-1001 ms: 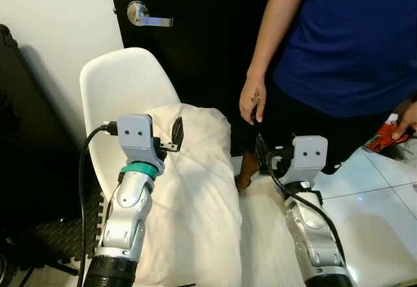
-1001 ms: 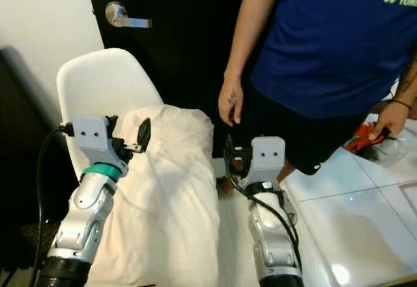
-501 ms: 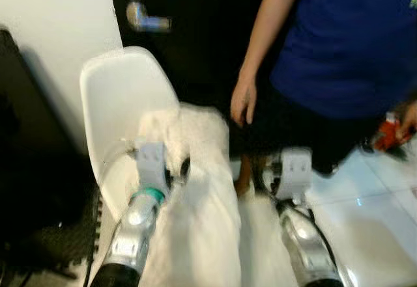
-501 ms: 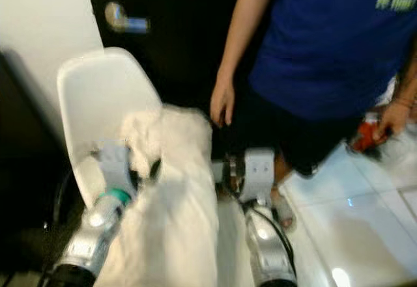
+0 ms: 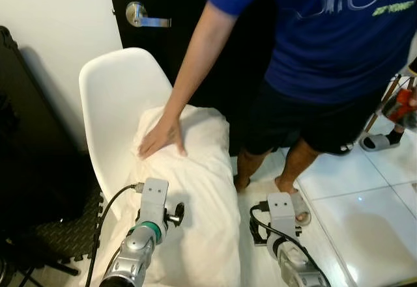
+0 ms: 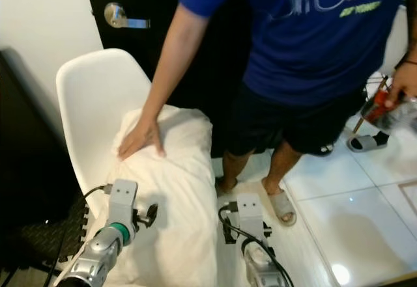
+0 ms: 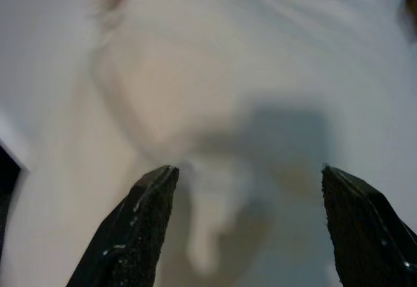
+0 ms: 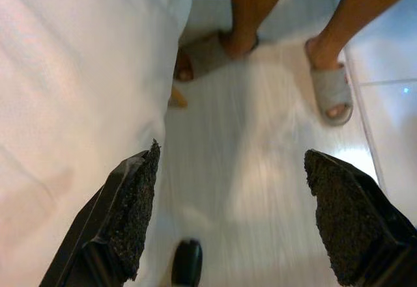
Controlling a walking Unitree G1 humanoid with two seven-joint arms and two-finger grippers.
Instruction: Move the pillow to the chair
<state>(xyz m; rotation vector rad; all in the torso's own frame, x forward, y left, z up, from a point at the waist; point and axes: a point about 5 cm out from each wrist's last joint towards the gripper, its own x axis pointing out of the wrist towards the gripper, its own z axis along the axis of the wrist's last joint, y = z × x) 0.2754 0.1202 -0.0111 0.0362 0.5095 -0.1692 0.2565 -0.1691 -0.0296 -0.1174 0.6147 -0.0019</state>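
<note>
A: The left tool point(image 7: 241, 225) has its black fingers spread wide with nothing between them, hanging just over the near part of the white pillow point(image 5: 195, 196). The right tool point(image 8: 231, 218) is spread the same way and empty, out over the white tiled floor point(image 8: 260, 163) beside the pillow's edge.

B: And the pillow itself?

A: It lies on the seat of the white shell chair point(image 5: 111, 98), its far end up near the backrest and its near end drooping over the front edge toward the robot. A person's hand point(image 5: 160, 137) is flat on the far end, the arm reaching in from the right; their sandalled feet point(image 8: 329, 88) stand on the floor close to the right tool.

B: So what's left to do?

A: Little, I'd judge. The pillow looks delivered, so the step in hand is getting clear cleanly. I'd keep both tools spread so no fold of cover gets caught, and draw the arms straight back, not sideways.

B: Any risk?

A: The overhanging near end could slide off if a finger drags on it. The right tool is also near the person's feet, so it should lift first. With a hand on the pillow, slow motion seems wise.
</note>
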